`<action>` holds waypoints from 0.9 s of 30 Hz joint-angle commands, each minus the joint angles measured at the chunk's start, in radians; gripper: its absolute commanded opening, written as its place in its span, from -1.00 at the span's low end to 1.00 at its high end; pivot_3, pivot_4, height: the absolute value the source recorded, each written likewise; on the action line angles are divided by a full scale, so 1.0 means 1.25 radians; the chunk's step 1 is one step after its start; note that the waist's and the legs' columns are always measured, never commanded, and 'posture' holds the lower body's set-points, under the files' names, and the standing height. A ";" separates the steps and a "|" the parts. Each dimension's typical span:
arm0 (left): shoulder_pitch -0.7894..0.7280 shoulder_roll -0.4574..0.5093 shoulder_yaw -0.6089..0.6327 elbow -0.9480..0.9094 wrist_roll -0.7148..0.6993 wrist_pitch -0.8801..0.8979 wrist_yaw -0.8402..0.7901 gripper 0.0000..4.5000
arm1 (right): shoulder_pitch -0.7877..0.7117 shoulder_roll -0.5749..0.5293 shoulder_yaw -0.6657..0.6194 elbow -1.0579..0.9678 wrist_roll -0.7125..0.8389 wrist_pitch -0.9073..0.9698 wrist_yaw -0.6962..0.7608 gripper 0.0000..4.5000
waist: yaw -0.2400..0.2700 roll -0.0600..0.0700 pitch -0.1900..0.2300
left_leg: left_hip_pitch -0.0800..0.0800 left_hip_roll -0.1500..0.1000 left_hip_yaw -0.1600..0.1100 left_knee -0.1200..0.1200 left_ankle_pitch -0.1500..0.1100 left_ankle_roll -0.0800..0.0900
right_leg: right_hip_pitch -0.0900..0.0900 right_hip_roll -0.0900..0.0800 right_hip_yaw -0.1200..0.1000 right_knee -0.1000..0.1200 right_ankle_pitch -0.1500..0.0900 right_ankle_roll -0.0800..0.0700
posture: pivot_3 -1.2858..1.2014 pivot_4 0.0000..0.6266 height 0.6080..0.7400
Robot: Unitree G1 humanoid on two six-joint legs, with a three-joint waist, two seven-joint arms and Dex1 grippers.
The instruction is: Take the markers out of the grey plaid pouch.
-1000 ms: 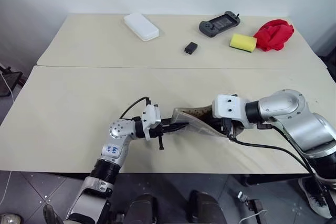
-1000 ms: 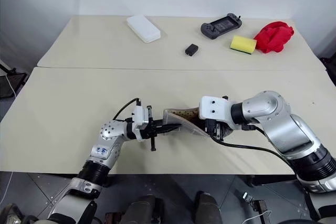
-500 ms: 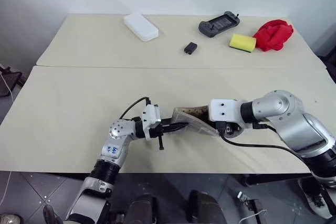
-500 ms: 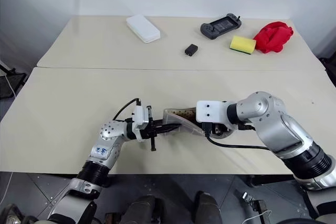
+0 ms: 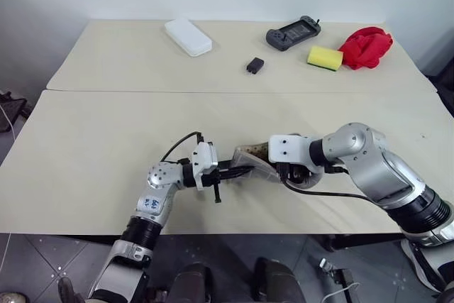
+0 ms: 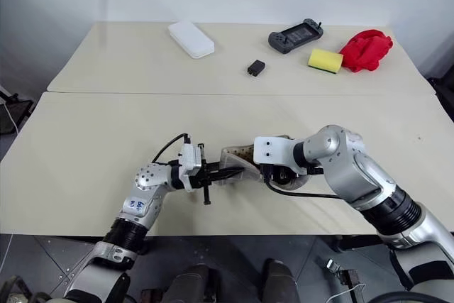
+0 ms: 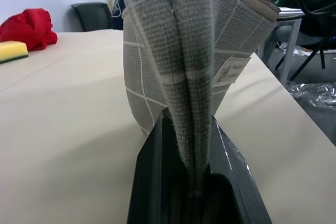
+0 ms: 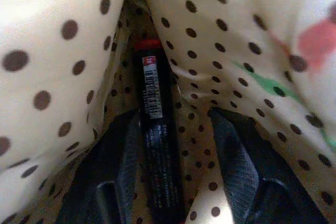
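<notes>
Grey plaid pouch (image 5: 254,164): held above the near edge of the bench (image 5: 106,147), between the two arms; mouth turned toward the right arm, tan dotted lining showing at the opening. In the left wrist view its white label patch (image 7: 231,70) sits on the side of the fabric.

Left pincer (image 5: 228,172): closed tight on the pouch's end, fingers (image 7: 152,182) pinching the grey cloth between them, pointing level toward the pouch.

Right pincer (image 8: 173,156): inside the pouch's mouth, angled downward; fingers parted, one on each side of the marker, pads (image 8: 233,161) not pressed against it.

Marker (image 8: 155,124): dark body with a red end and a barcode label, lying in the fold of the dotted lining deep in the pouch, between the right pincer's fingers. A second marker cannot be made out.

Beyond the pouch, on the far bench: white box (image 5: 188,37) to the far left; small black block (image 5: 255,66) directly beyond; game controller (image 5: 291,32), yellow sponge (image 5: 325,57) and red cloth (image 5: 365,46) to the far right, sponge touching cloth.
</notes>
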 commanded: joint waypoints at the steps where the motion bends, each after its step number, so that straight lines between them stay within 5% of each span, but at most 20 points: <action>1: 0.013 -0.002 -0.001 -0.043 0.008 -0.041 0.005 -1.00 | 0.025 -0.006 -0.030 -0.016 0.009 0.004 -0.010 0.38 | 0.000 0.000 0.000 | 0.000 0.000 0.000 0.000 0.000 0.000 | 0.000 0.000 0.000 0.000 0.000 0.000 | 0.03 -0.52 1.00; 4: 0.020 -0.002 -0.005 -0.044 0.012 -0.045 0.007 -1.00 | 0.035 -0.009 -0.027 -0.031 0.017 0.015 0.001 0.74 | -0.003 0.000 0.000 | 0.000 0.000 0.000 0.000 0.000 0.000 | 0.000 0.000 0.000 0.000 0.000 0.000 | 0.03 -0.52 1.00; 17: 0.012 -0.012 -0.005 -0.039 0.000 -0.017 0.013 -1.00 | 0.014 0.087 0.083 0.133 -0.072 -0.013 -0.040 0.74 | -0.015 -0.002 -0.003 | 0.001 0.001 0.000 0.000 0.000 0.000 | 0.000 0.000 0.000 0.001 0.000 0.000 | 0.03 -0.52 1.00; 20: 0.010 -0.012 -0.001 -0.039 -0.001 -0.012 0.018 -1.00 | 0.011 0.099 0.076 0.130 -0.069 -0.015 -0.037 0.49 | -0.016 -0.005 -0.005 | 0.002 0.001 0.000 0.000 0.000 0.000 | 0.001 0.000 0.000 0.001 0.000 -0.001 | 0.03 -0.52 1.00; 27: 0.020 -0.004 0.008 -0.043 0.001 -0.008 0.025 -1.00 | 0.003 0.061 -0.006 0.071 -0.034 -0.099 -0.015 -0.52 | -0.012 -0.005 -0.005 | 0.002 0.003 0.000 0.001 0.000 0.000 | 0.001 -0.001 0.000 0.001 0.000 -0.001 | 0.03 -0.52 1.00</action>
